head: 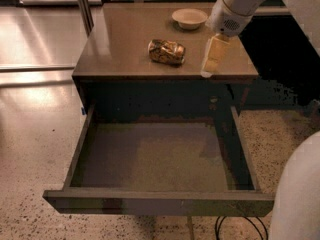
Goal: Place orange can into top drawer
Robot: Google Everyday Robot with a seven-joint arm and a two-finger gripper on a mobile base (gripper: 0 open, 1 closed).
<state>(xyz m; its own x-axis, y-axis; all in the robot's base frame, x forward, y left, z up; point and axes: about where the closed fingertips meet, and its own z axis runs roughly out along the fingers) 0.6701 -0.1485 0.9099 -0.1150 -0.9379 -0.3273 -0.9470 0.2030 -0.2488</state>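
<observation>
The orange can (166, 52) lies on its side on the cabinet top (120, 49), near the middle. It is dented, orange-gold with dark markings. The top drawer (155, 156) is pulled wide open below the top, and its inside is bare. My gripper (212, 59) hangs from the white arm at the upper right. It is above the right part of the cabinet top, to the right of the can and apart from it. It holds nothing that I can see.
A pale round bowl (189, 18) stands at the back of the cabinet top, behind the can. A metal post (83, 6) rises at the back left. Black cables (240, 228) lie on the speckled floor under the drawer front. Part of my white arm (297, 194) fills the lower right.
</observation>
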